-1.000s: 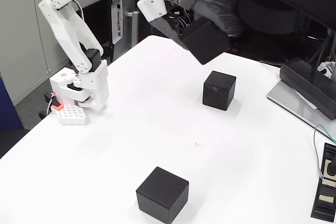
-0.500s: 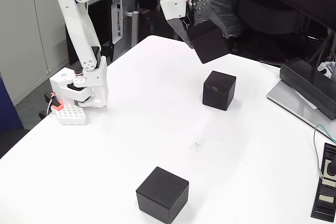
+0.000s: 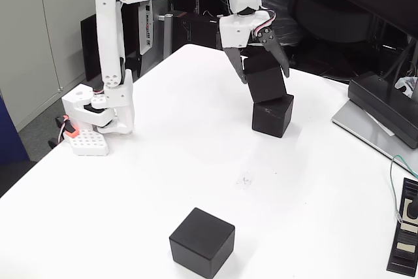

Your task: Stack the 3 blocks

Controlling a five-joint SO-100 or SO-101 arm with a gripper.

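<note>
in the fixed view the gripper is clamped on the held block, which sits a little tilted on the far block on the white desk, while the near block waits well apart toward the front edge. the cubes look stiff, matte and probably light, with rounded edges that could let a tilted one slide, so i judge the best hold is square across two opposite flat faces near mid-height.
</note>
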